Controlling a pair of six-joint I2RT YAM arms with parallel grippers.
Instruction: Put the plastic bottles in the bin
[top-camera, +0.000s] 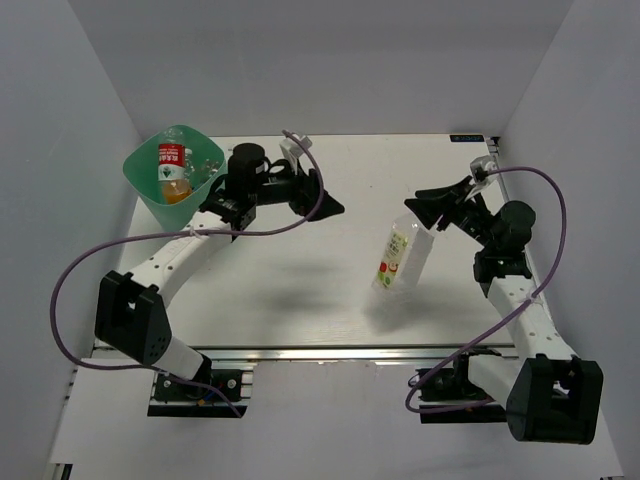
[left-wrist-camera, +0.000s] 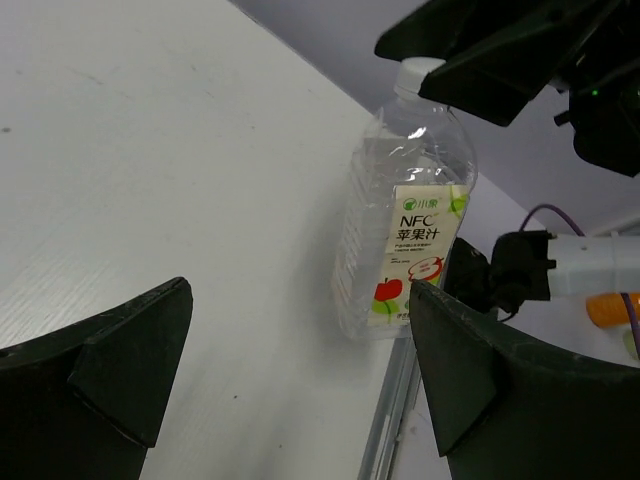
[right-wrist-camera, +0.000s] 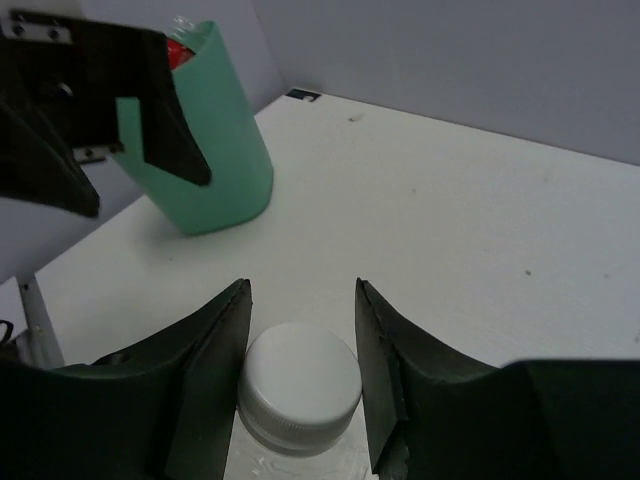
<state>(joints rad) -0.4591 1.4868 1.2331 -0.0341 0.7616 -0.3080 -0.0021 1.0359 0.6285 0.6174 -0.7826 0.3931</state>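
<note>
A clear plastic bottle with a green-white label and a white cap hangs above the table right of centre. It also shows in the left wrist view. My right gripper is at its top. In the right wrist view my right gripper has its jaws either side of the cap: both fingers touch it. My left gripper is open and empty above the table's middle, also seen in its own view. The mint-green bin stands at the far left and holds a red-labelled, orange-filled bottle.
The table's metal front rail runs in front of the held-up bottle. Purple cables loop off both arms. The bin and the left arm's dark fingers show in the right wrist view.
</note>
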